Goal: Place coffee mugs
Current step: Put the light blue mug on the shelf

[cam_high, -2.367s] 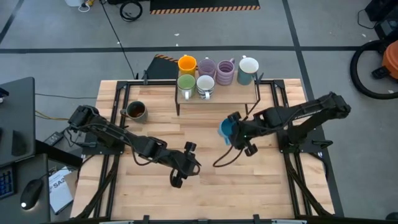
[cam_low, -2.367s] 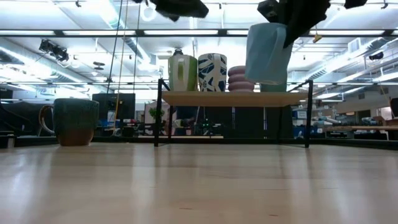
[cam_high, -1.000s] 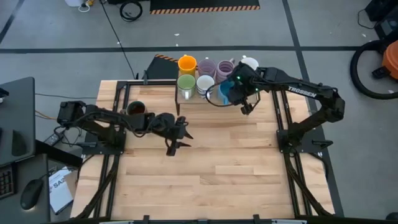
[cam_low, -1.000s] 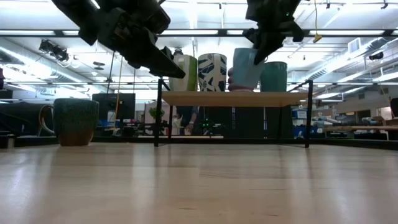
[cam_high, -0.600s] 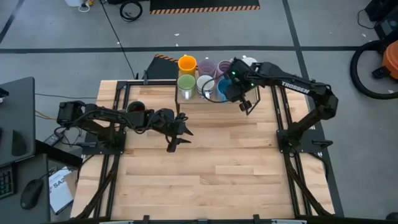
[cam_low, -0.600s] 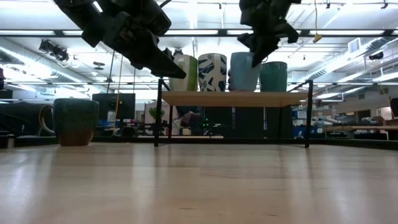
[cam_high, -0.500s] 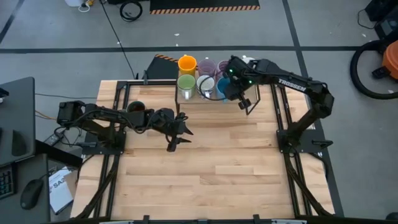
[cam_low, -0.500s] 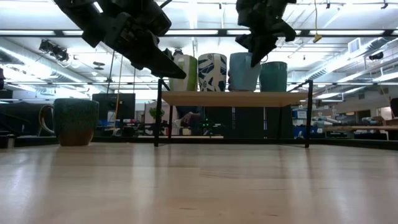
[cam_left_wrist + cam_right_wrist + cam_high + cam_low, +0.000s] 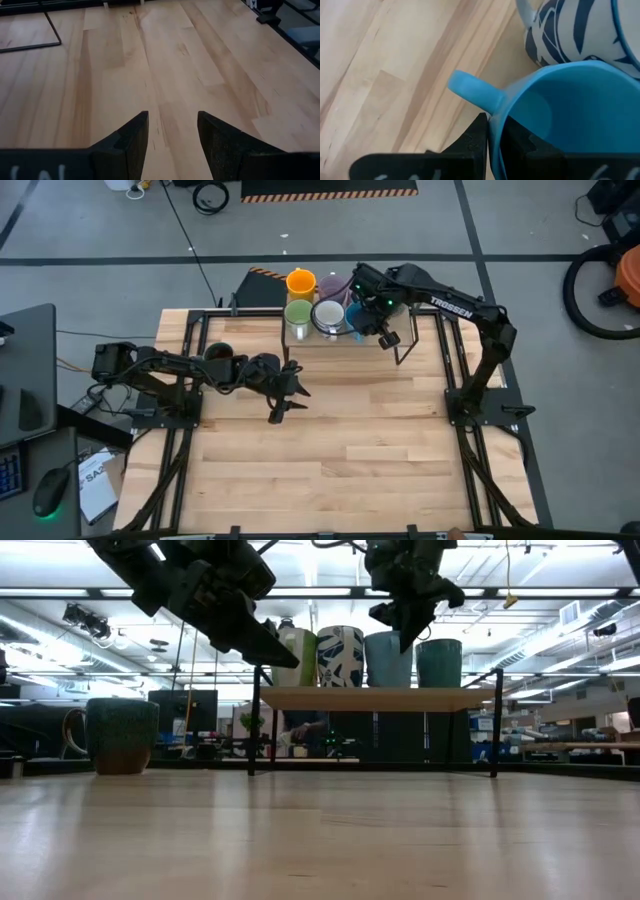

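- R gripper [image 9: 405,615] is clamped on the rim of the blue mug [image 9: 387,660], upper centre of the low view; right wrist view shows one finger inside the wall, one outside, next to the handle [image 9: 472,92].
- Blue mug stands upright on the small shelf [image 9: 375,697], mouth up, long axis vertical. Base looks seated on the board, as best I can judge.
- Key relation: mug hangs straight below the R gripper, so the release path is straight up along the mug's axis. The patterned white-blue mug [image 9: 570,35] sits just beside it, so there's little room sideways.
- High view: blue mug [image 9: 356,320] in the front row at upper centre, right of the white mug [image 9: 329,315] and green mug [image 9: 298,313]; orange mug [image 9: 300,282] behind.
- L gripper [image 9: 170,137] is spread apart, holding nothing, hovering over bare table [image 9: 165,60] at centre-left in the high view.
- Dark mug w/ brown inside [image 9: 219,356] is off the shelf, left of frame, nearer the L arm; prob next pick.
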Robot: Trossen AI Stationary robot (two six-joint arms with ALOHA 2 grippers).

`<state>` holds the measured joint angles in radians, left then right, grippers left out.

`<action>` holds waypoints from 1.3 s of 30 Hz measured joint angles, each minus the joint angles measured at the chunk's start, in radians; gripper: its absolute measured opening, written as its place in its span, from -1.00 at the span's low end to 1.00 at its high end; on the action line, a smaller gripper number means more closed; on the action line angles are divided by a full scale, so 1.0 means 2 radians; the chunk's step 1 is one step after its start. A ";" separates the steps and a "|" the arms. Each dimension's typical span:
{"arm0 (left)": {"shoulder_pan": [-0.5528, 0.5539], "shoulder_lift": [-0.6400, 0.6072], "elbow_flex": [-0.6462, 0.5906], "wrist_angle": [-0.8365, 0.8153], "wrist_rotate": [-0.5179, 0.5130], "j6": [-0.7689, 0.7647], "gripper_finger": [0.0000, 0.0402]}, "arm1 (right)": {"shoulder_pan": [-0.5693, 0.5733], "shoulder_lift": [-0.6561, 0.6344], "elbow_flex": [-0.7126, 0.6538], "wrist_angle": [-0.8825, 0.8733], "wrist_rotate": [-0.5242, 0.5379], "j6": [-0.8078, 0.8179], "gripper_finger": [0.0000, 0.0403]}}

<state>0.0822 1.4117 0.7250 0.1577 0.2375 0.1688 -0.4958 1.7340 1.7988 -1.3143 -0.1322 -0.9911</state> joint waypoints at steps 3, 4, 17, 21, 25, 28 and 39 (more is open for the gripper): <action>0.000 0.000 0.000 -0.002 0.000 0.000 -0.12 | 0.000 0.000 0.000 0.001 0.000 0.002 -0.80; 0.000 0.000 0.000 -0.002 0.000 0.000 -0.12 | -0.001 0.000 0.000 0.000 -0.002 0.004 -0.80; 0.000 -0.001 0.000 -0.001 0.005 -0.004 -0.12 | -0.008 -0.001 -0.001 0.015 -0.009 0.063 -0.57; 0.000 -0.008 0.000 0.002 0.015 -0.013 -0.12 | -0.008 -0.003 -0.001 0.011 0.013 0.081 -0.50; 0.000 -0.020 0.000 -0.003 0.015 -0.014 -0.12 | -0.007 -0.011 -0.001 0.008 0.032 0.094 -0.45; 0.000 -0.036 0.000 -0.017 0.012 -0.014 -0.12 | -0.004 -0.019 -0.001 0.006 0.033 0.109 -0.42; 0.000 -0.086 0.000 -0.077 -0.039 -0.043 -0.12 | 0.026 -0.032 -0.001 -0.017 0.078 0.155 -0.35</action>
<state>0.0822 1.2402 0.7254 0.0035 0.1593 0.0836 -0.4439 1.6705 1.7973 -1.3487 0.0245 -0.6804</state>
